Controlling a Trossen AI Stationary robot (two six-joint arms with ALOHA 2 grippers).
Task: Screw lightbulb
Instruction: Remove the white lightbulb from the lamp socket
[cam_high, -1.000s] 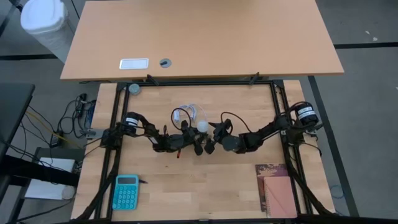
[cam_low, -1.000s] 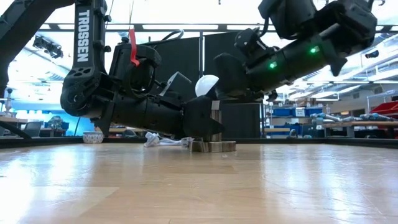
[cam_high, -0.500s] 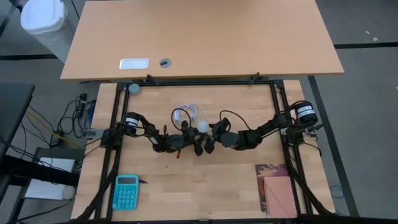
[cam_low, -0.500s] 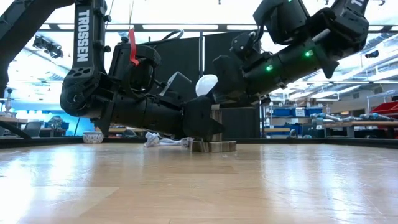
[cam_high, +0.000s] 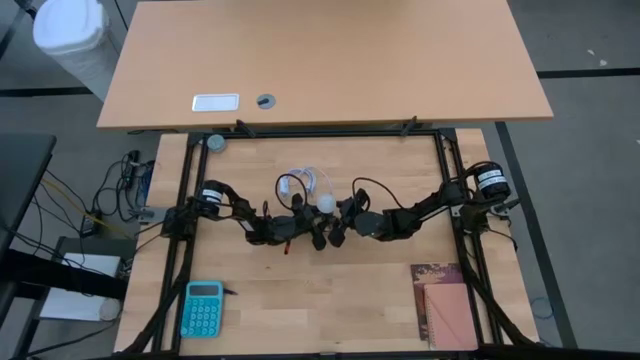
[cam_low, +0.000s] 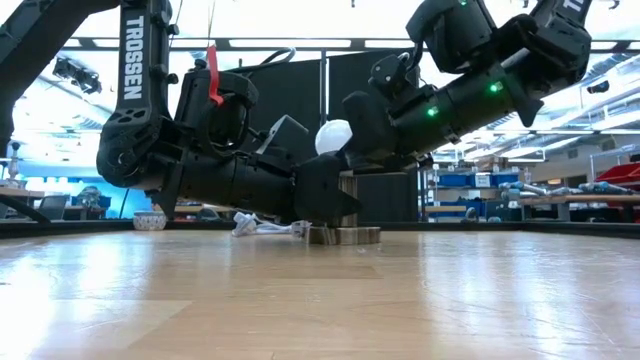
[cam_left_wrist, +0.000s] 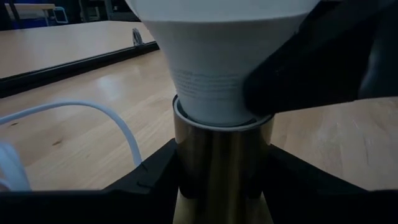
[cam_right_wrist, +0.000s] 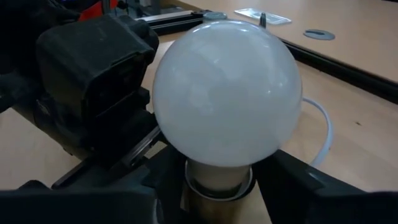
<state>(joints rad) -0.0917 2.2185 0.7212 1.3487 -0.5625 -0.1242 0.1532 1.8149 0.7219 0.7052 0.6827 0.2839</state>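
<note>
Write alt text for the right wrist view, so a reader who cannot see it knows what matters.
A white lightbulb stands upright in a brass-coloured socket, filling the middle of the view, with the right gripper closing in around its neck. The left gripper sits close beside it, and a white cable curves over the wooden table behind.

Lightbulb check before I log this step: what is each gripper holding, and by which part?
The left gripper clamps the brass socket. The right gripper closes on the lightbulb at its narrow neck.

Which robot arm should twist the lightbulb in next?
Probably the right one. The right gripper already has its fingers around the lightbulb at its neck, while the left gripper clamps the brass socket below, keeping it steady.
</note>
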